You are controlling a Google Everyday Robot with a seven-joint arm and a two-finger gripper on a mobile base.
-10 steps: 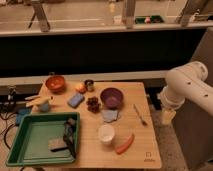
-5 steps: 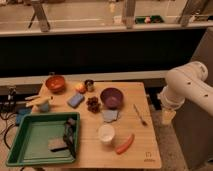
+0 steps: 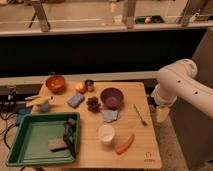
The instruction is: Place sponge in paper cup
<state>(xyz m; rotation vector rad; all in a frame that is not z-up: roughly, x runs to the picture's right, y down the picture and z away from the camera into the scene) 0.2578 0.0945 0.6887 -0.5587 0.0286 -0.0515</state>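
You are holding the gripper (image 3: 162,114), jaws spread, off the surface's (image 3: 137,147) right edge, with the sponge (image 3: 75,100) lying well left beyond the purple bowl (image 3: 111,97).

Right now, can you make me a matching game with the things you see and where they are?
Things:
A sponge
B paper cup
C purple bowl
D gripper

Places:
1 hanging just off the table's right edge, holding nothing
2 near the front edge, beside the carrot
3 behind the grey-blue square
4 just in front of the metal cup

Pairs: A-4, B-2, C-3, D-1
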